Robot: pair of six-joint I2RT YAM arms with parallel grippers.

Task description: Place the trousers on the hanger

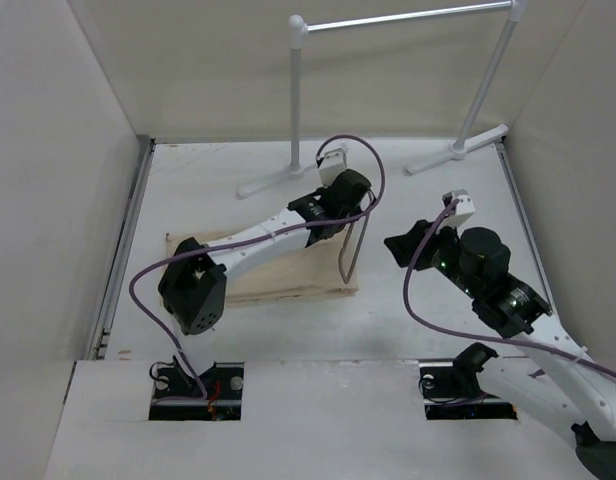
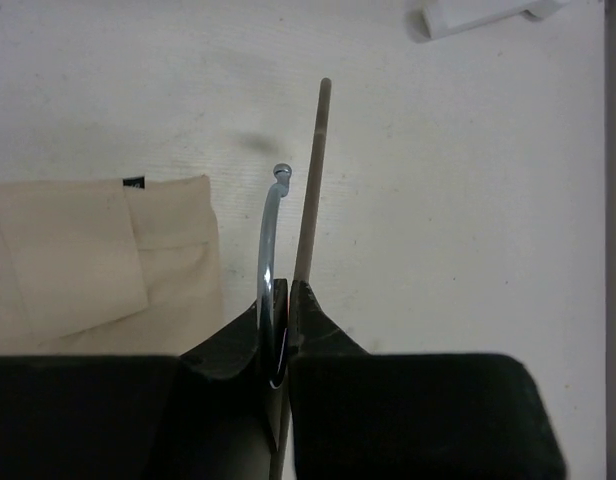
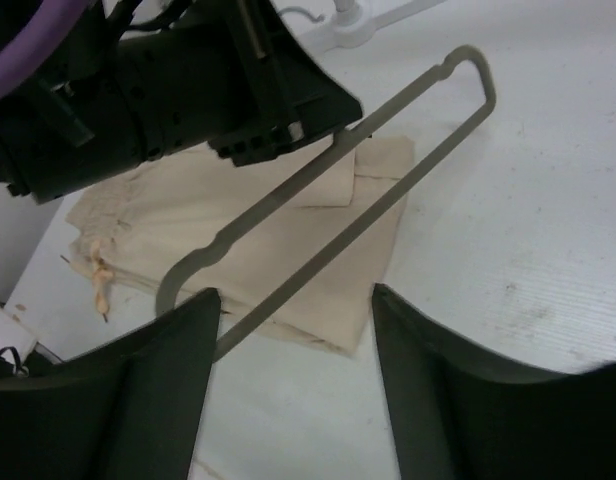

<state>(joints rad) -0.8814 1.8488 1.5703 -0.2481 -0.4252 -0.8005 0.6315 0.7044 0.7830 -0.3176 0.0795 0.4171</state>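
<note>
**Left gripper [image 2: 285, 300] clamps hanger [image 3: 388, 195] at its hook**

Its fingers are pinched tight at the base of the metal hook [image 2: 269, 225], holding the hanger off the table [image 1: 288, 335] at the right end of the trousers [image 1: 288, 275]. The trousers lie folded flat beneath the left arm. Right gripper [image 3: 293, 400] hovers close by, its jaws spread wide and holding nothing, facing the hanger.

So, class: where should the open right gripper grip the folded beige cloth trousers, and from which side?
Probably the corner nearest the right gripper, pinched from above: the trousers lie folded flat, offering only edges, and that corner shows clear of the thin grey hanger in the left gripper.
</note>
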